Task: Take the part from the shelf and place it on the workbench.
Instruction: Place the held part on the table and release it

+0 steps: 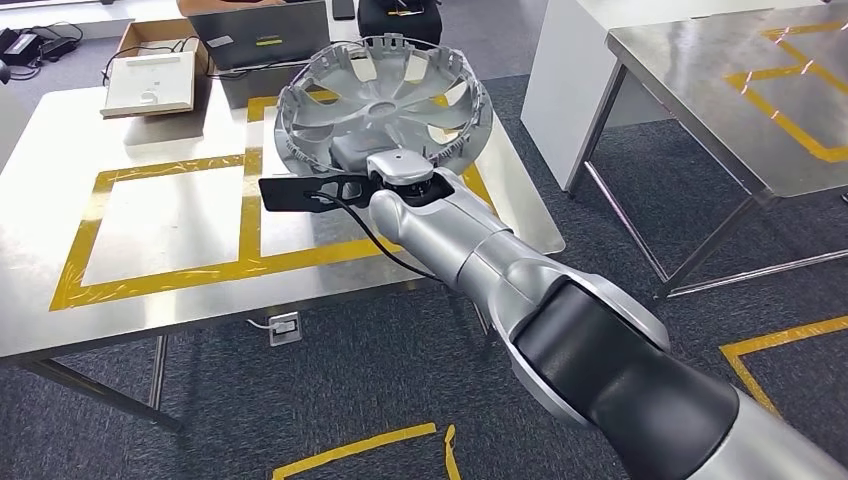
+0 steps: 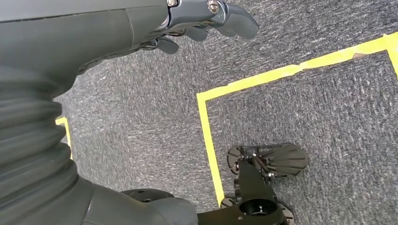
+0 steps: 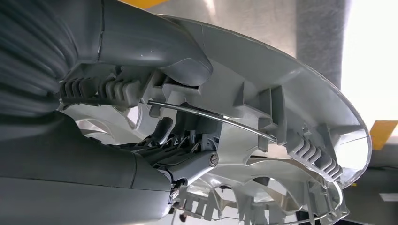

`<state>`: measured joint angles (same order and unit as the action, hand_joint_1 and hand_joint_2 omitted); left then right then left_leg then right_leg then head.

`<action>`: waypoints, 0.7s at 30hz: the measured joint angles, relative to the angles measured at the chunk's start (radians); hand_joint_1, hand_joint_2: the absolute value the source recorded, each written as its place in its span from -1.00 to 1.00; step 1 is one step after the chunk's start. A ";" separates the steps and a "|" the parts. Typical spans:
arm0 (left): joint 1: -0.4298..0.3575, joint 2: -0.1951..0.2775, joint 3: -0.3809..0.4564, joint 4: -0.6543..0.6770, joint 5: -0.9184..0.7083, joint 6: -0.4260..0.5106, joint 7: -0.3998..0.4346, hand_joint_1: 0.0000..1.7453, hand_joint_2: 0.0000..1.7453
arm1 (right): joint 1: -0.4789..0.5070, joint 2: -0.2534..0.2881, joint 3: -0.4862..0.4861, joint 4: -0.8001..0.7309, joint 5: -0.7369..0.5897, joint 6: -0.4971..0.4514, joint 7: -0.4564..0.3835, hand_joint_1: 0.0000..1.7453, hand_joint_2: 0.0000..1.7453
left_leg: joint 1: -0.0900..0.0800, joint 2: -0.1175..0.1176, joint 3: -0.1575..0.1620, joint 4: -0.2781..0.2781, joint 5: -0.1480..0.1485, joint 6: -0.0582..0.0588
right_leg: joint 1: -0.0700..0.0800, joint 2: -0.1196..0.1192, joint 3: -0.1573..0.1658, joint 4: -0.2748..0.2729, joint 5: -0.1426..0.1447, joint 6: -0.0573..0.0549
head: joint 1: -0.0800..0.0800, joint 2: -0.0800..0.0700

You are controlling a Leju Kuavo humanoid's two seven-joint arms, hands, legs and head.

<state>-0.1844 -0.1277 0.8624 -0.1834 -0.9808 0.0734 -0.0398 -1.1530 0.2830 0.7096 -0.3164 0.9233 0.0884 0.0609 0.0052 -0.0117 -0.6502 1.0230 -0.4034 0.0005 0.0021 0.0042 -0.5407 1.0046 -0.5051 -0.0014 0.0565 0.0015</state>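
The part is a silver wheel cover (image 1: 380,100), its ribbed inner side facing up, tilted over the right taped square of the steel workbench (image 1: 170,230). My right hand (image 1: 362,153) grips its near rim, reaching in from the lower right. In the right wrist view the thumb (image 3: 141,47) lies over the rim of the cover (image 3: 291,93) and the fingers hold it from beneath. The cover is held up clear of the bench. My left hand (image 2: 202,23) hangs over grey carpet, holding nothing, fingers loosely bent.
Yellow tape marks two squares on the bench. A white box (image 1: 150,82) and a laptop (image 1: 262,35) sit at its far edge. A second steel table (image 1: 720,90) stands to the right across a carpeted aisle. Yellow tape lines (image 2: 209,140) cross the floor.
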 joint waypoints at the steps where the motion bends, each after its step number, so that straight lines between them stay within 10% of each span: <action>1: 0.000 0.000 -0.002 0.000 -0.002 0.000 0.001 -1.00 1.00 | 0.000 0.001 0.001 0.001 0.001 0.000 -0.006 0.50 0.50 | 0.000 0.000 0.000 0.000 0.000 0.000 | 0.000 0.000 0.000 0.000 0.000 0.000 | 0.000 0.000; 4: -0.001 -0.001 -0.007 0.001 -0.008 -0.001 0.003 -1.00 1.00 | 0.000 0.005 0.003 0.002 0.006 -0.001 -0.021 -1.00 -1.00 | 0.000 0.000 0.000 0.000 0.000 0.000 | 0.000 0.000 0.000 0.000 0.000 0.000 | 0.000 0.000; 11: -0.006 -0.002 -0.010 0.001 -0.008 -0.006 -0.002 -1.00 1.00 | -0.010 0.024 0.018 0.002 0.019 -0.004 -0.052 -1.00 -1.00 | 0.000 0.000 0.002 0.000 0.000 0.000 | 0.000 0.000 0.002 0.000 0.000 0.000 | 0.000 0.000; 15: -0.007 -0.002 -0.010 0.002 -0.007 -0.014 -0.006 -1.00 -1.00 | -0.014 0.030 0.022 0.002 0.019 -0.004 -0.057 -1.00 -1.00 | 0.000 0.000 0.003 0.000 0.000 0.000 | 0.000 0.000 0.003 0.000 -0.001 -0.001 | 0.000 0.000; 21: -0.007 -0.002 -0.010 0.002 -0.007 -0.014 -0.003 -1.00 -1.00 | -0.015 0.031 0.026 0.002 0.020 -0.007 -0.060 -1.00 -1.00 | 0.000 0.000 0.005 0.000 0.000 0.000 | 0.000 0.000 0.004 0.000 -0.001 -0.001 | 0.000 0.000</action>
<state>-0.1918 -0.1297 0.8526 -0.1811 -0.9881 0.0591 -0.0428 -1.1678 0.3136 0.7360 -0.3147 0.9428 0.0812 0.0005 0.0053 -0.0115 -0.6456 1.0228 -0.4034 0.0005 0.0023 0.0043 -0.5371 1.0045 -0.5056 -0.0020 0.0565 0.0015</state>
